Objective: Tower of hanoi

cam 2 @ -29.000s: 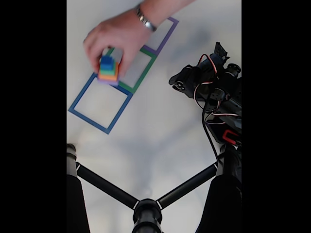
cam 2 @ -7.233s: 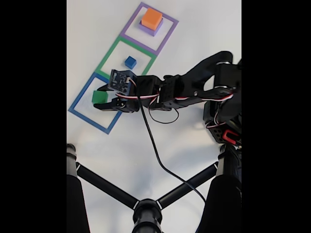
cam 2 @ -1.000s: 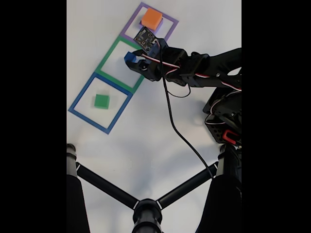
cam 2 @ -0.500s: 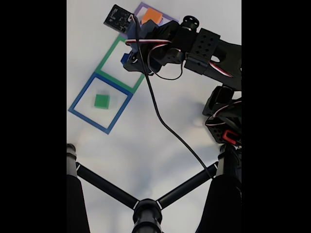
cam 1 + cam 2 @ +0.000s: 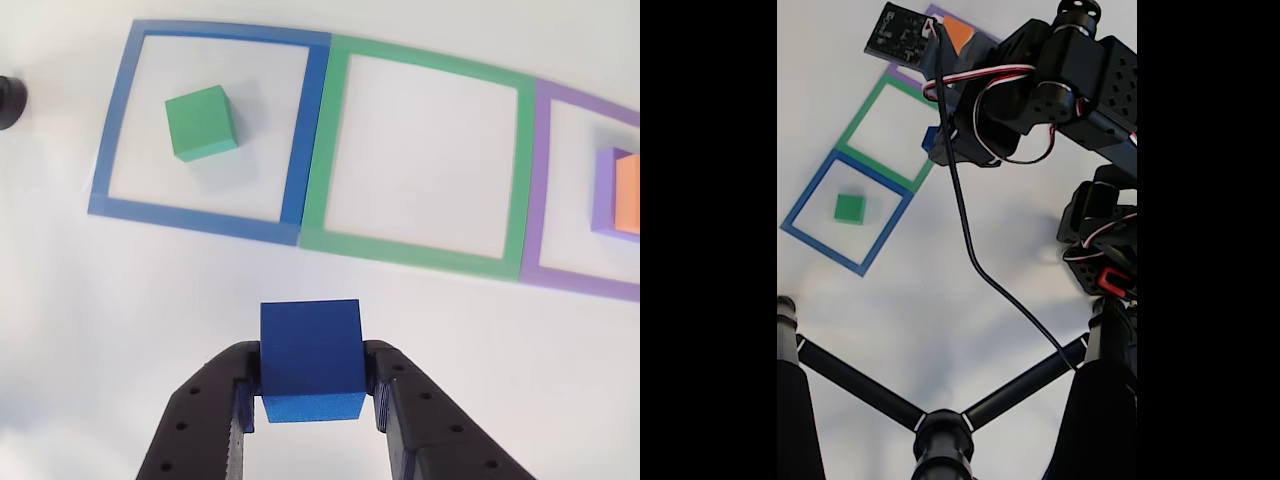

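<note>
The blue cube (image 5: 310, 358) sits pinched between the two black fingers of the gripper (image 5: 311, 400), lifted clear of the white table (image 5: 120, 330); in the other view it hangs over bare tabletop, on the near side of the green square outline (image 5: 422, 160). That green square has nothing inside it, so its whole interior is open floor. To its left in the same view, sharing an edge with it, is the blue square outline (image 5: 205, 120), where a green cube (image 5: 202, 122) rests toward the upper middle, apart from every side of the tape. To the right the purple square outline (image 5: 545, 180) runs off the picture's edge, and there a purple block (image 5: 603, 190) carries an orange block (image 5: 628, 195) on top, both cut off by the frame. That makes three squares in a row and four blocks. In the fixed view the arm (image 5: 1060, 85) reaches over the top of the row, the blue cube (image 5: 931, 139) peeking out beneath it beside the green square (image 5: 855, 125), with the green cube (image 5: 849, 208) alone lower down and a black tripod (image 5: 940, 430) along the bottom.
</note>
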Available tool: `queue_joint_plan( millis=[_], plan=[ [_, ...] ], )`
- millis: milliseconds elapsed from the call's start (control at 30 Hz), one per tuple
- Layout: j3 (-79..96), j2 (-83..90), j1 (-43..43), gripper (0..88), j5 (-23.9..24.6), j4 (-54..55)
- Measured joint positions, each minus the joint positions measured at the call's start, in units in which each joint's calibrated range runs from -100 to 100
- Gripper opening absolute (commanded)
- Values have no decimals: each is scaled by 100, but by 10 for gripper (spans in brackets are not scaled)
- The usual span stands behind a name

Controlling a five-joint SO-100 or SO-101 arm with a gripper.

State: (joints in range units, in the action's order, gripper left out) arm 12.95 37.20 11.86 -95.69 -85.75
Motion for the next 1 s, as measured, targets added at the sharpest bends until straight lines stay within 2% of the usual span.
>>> queue_joint_plan(
  millis=[200,667,1000],
  plan=[
    [1497,269,146,11,-391,1543],
    [4895,118,418,10,-372,6529],
    [5815,-781,700,11,-372,8999]
  ],
)
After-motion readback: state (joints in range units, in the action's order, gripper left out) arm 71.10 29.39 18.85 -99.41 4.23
